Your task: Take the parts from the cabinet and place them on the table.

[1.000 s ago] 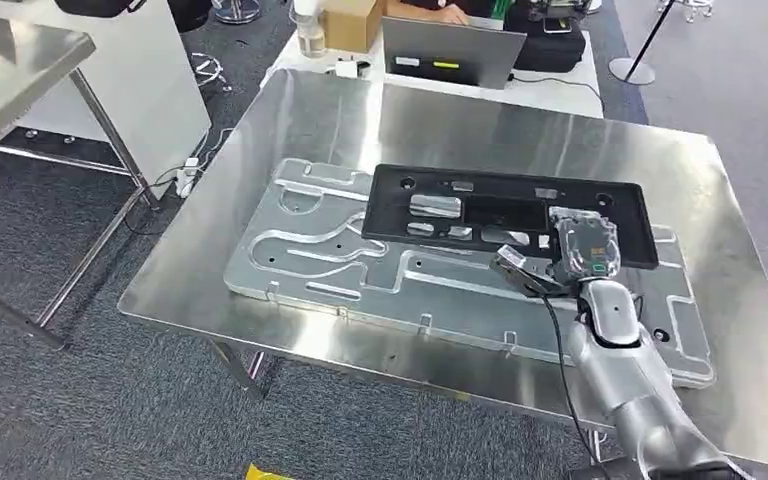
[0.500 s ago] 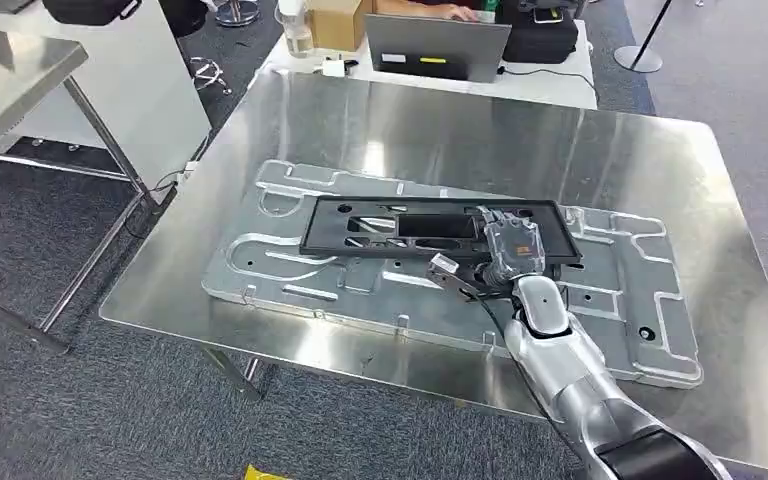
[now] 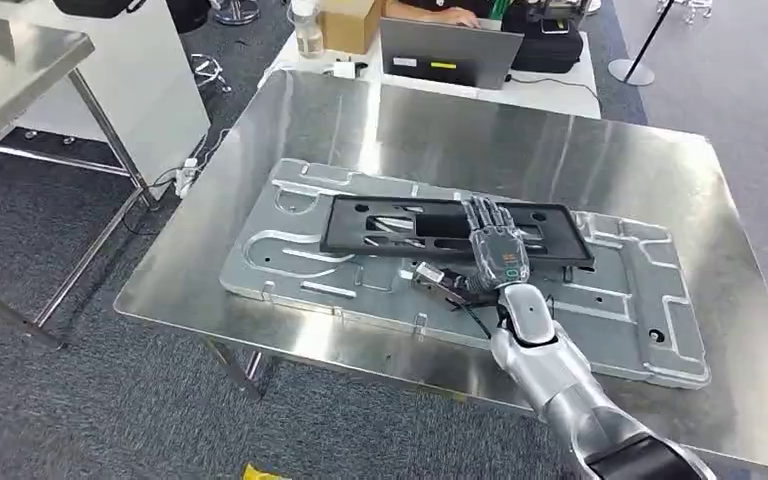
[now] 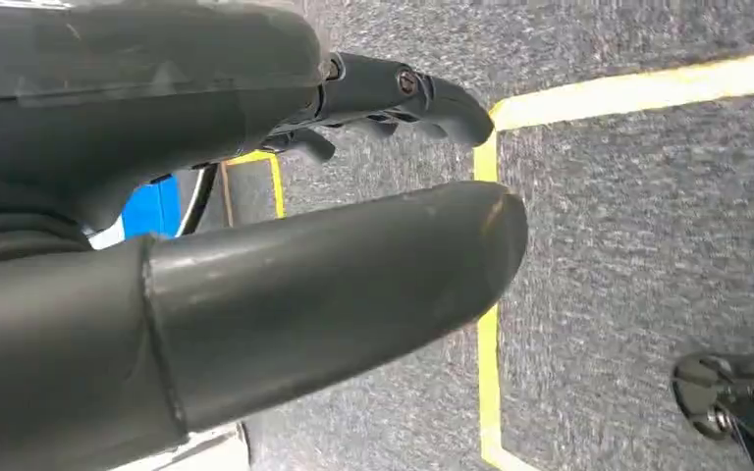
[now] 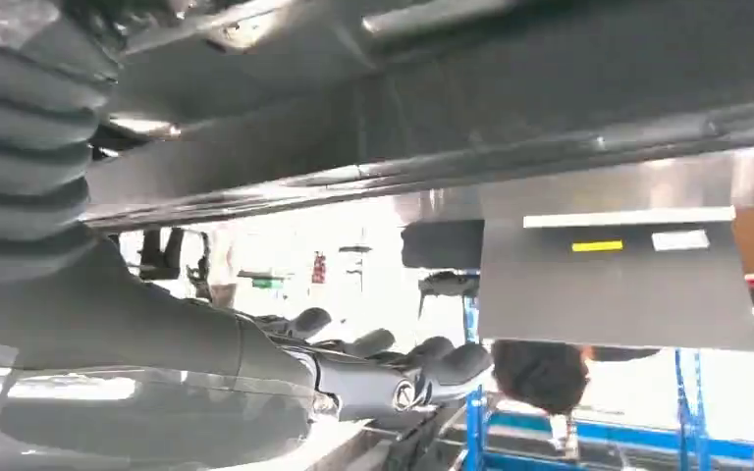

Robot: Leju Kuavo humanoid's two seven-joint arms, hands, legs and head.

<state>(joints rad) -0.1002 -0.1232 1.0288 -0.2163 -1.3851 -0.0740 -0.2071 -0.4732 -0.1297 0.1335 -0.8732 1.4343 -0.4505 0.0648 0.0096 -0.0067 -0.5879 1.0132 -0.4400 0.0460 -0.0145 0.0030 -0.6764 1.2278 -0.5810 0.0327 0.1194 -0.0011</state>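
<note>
Since the earlier frames the right robot hand (image 3: 494, 252) has let its fingers spread, where half a second ago they were curled over the near edge of the black frame (image 3: 430, 226); the frame itself has come down from its raised tilt of a second ago and now lies flat. Part of the shift across the picture is the camera's own, since desk and background slide together.

Now the right robot hand lies palm down on the frame's right-hand part, fingers (image 3: 480, 213) stretched out and apart across the black bar, thumb out to the side over the plate (image 3: 290, 255). It grasps nothing; it rests on the frame, released (whether it presses or merely touches cannot be told). In the right wrist view the same robot hand (image 5: 255, 363) shows its fingers extended beside the frame's dark near side.

The frame is a long black rectangle with cut-outs, lying on top of the large silver plate with its milled channels, and the plate lies flat on the steel desk (image 3: 580, 140). The frame sits toward the plate's far edge, roughly parallel to its length.

The left robot hand (image 4: 285, 216) hangs over grey carpet marked with yellow tape (image 4: 488, 373), thumb and fingers apart and holding nothing.

Beyond the desk stand a grey laptop (image 3: 450, 52) and a cardboard box (image 3: 350, 22) on a white table
</note>
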